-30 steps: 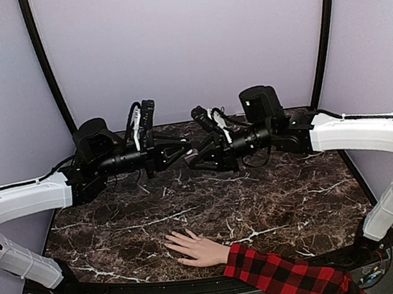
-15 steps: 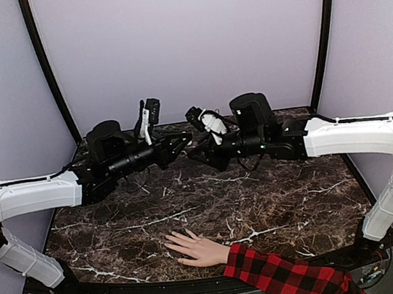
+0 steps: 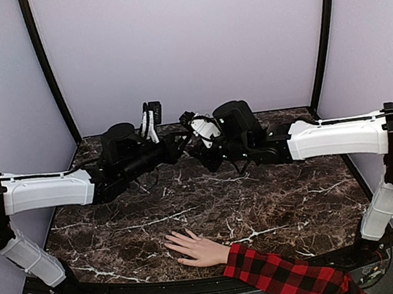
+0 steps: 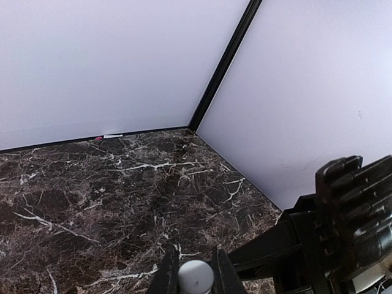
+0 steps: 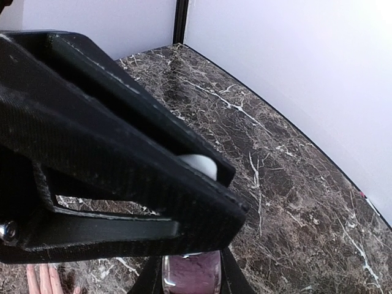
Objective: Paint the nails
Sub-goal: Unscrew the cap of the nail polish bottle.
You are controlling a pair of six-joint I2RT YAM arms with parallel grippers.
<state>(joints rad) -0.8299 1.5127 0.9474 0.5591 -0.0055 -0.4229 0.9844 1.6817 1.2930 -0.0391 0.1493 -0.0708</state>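
Observation:
A pale hand point(image 3: 195, 248) with spread fingers and a red-and-black plaid sleeve point(image 3: 286, 276) lies flat at the table's near edge; its nails are too small to make out. My two grippers meet high above the table's back middle. My left gripper point(image 3: 179, 148) is shut on the bottle's white cap point(image 4: 196, 278). My right gripper point(image 3: 197, 148) is shut on the glass polish bottle point(image 5: 190, 275), which holds purple polish. In the right wrist view the left gripper's fingers point(image 5: 122, 159) span the frame with the white cap point(image 5: 201, 165) between them.
Dark marble table point(image 3: 276, 202) with white veins, enclosed by pale walls and black corner posts point(image 3: 44, 65). The right gripper's black body point(image 4: 349, 220) fills the right side of the left wrist view.
Both arms have swung inward and the wrists have turned. The two grippers have come closer together at the back middle. The hand has not moved.

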